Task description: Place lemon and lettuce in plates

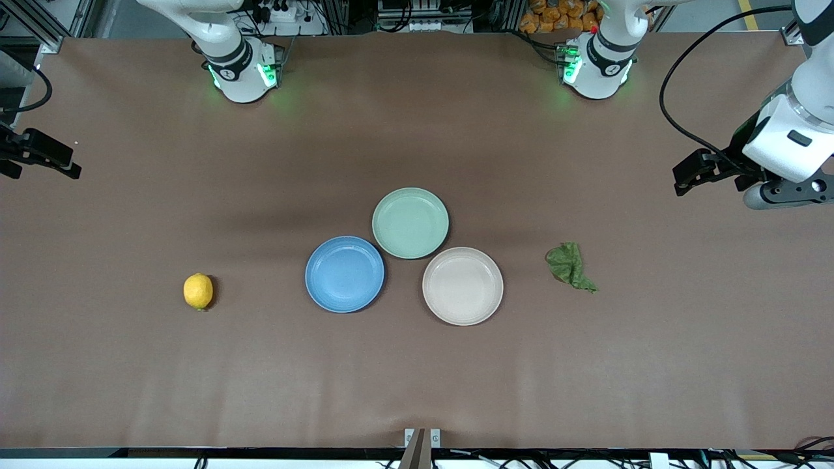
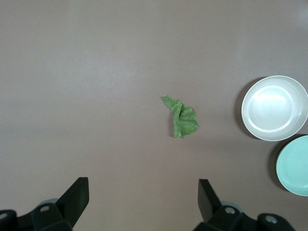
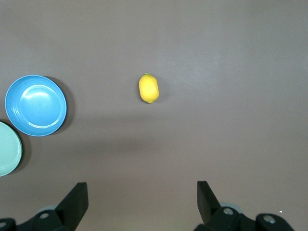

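Note:
The yellow lemon [image 1: 198, 291] lies on the brown table toward the right arm's end; it also shows in the right wrist view [image 3: 148, 88]. The dark green lettuce [image 1: 570, 266] lies toward the left arm's end and shows in the left wrist view [image 2: 182, 118]. The blue plate [image 1: 345, 274] and the beige-white plate [image 1: 462, 285] sit empty side by side mid-table. My left gripper [image 1: 684, 177] is open and empty, up over the table's left-arm end [image 2: 143, 197]. My right gripper [image 1: 68, 166] is open and empty, up over the right-arm end [image 3: 142, 199].
A pale mint-green plate [image 1: 410, 223] sits empty, touching the blue and beige plates, farther from the front camera than both. The arm bases stand along the table's edge farthest from the front camera. Bare brown table lies between each plate and its nearby item.

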Robot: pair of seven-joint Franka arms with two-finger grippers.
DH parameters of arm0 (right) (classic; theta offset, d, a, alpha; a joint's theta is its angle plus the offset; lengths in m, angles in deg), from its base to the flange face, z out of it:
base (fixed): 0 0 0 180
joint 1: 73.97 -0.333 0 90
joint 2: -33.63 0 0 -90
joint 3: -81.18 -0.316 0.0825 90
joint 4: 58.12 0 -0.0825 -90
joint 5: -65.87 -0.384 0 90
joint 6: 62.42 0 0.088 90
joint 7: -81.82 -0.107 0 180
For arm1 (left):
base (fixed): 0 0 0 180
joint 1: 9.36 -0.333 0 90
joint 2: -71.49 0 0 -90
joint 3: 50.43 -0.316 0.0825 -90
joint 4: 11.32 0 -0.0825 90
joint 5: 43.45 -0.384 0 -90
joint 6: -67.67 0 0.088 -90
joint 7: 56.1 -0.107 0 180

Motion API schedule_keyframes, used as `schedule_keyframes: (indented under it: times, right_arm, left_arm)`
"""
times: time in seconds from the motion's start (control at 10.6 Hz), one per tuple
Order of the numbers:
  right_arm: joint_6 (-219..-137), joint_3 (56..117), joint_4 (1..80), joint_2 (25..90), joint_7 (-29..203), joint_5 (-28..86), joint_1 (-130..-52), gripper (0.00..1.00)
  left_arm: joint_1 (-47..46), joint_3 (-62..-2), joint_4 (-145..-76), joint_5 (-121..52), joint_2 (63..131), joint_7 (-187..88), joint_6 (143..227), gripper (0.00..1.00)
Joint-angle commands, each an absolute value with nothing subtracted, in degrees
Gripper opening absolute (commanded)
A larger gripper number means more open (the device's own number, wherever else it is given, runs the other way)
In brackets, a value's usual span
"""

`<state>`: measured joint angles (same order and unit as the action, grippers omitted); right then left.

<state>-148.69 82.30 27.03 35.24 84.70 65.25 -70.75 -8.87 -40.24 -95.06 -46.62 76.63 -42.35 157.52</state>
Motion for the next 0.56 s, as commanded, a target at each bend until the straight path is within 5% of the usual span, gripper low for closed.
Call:
schedule_keyframes:
  times: [0.0,0.47]
  right_arm:
    - [-148.11,81.88,25.56,35.82,84.36,66.04,-70.19,1.00]
    - [-148.11,81.88,25.38,35.91,84.36,66.04,-69.40,1.00]
  left_arm:
    - [-8.91,-39.71,-94.64,-47.93,76.06,-42.47,157.32,1.00]
    - [-8.92,-39.71,-94.64,-47.84,75.97,-42.47,157.32,1.00]
